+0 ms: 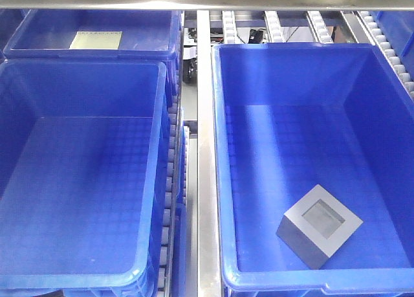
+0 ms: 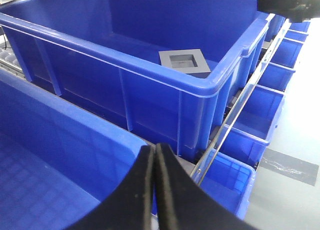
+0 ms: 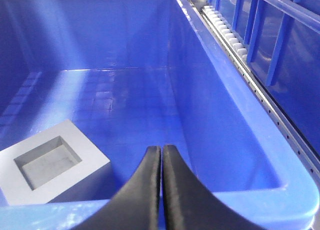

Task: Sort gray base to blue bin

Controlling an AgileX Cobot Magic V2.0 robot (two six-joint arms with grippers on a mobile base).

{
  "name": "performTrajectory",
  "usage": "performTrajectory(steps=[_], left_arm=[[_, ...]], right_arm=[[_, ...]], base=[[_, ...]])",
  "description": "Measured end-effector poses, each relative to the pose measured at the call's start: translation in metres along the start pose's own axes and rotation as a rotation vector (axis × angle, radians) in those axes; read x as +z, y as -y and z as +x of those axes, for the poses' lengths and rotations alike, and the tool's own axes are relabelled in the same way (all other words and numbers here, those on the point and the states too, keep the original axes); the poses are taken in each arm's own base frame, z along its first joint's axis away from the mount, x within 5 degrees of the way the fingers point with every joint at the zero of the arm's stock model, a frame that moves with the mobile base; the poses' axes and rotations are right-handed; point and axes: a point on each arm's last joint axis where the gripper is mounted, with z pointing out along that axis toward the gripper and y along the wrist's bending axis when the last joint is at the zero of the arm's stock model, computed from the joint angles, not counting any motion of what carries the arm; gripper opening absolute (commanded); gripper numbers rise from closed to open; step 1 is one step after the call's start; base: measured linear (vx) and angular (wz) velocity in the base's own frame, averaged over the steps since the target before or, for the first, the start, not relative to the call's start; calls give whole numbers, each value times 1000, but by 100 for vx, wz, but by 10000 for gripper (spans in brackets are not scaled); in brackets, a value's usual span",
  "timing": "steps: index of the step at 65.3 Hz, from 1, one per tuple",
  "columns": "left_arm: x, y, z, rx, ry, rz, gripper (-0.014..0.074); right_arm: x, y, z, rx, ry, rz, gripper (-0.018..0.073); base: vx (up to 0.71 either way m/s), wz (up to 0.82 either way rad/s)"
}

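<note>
While both arms are held back above the racking, the items are listed as follows. Gray base point(image 1: 319, 226): found inside the right-hand blue bin point(image 1: 220, 148), on its grid floor near the middle of the front side, resting flat with the square recess turned upward; it is touched by no gripper. By this placement the sorting is judged done, or nearly so. Left gripper point(image 2: 154, 155): fingers pressed together, nothing held, poised over the rim of the left-hand bin point(image 1: 162, 116), apparently parked clear of the work. Right gripper point(image 3: 162, 155): fingers likewise brought together, nothing held, positioned just above the front rim of the bin with the base, beside and above the block and apart from it, as suits a retreat after release. Third bin point(image 1: 19, 48), behind the left one: a pale flat sheet point(image 1: 96, 40) is contained. Metal rail point(image 1: 204, 148): set between the two front bins.
</note>
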Motion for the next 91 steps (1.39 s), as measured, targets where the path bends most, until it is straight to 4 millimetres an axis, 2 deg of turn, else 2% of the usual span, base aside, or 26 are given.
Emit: performTrajectory(steps=[21,30,46,55,70,79,91], left_arm=[[0,0,-1,-4,15,-5,2],[-8,-5,-3,-18,64,-65,2],[-38,-23,-5,-5,194,-432,2],[-54,-25,-5,4,246,-646,2],[-64,-27,-3,-2,262,-853,2],[-56,-31,12,-18,243,-888,2],[-38,-37,46,-52,215,-871,2]], right_arm=[[0,0,0,0,0,0,-5],[0,0,0,0,0,0,-5],[0,0,0,0,0,0,-5],[0,0,0,0,0,0,-5],[0,0,0,0,0,0,-5],[0,0,0,0,0,0,-5],[0,0,0,0,0,0,-5]], base=[[0,0],[0,0],[0,0],[0,0],[0,0],[0,0],[0,0]])
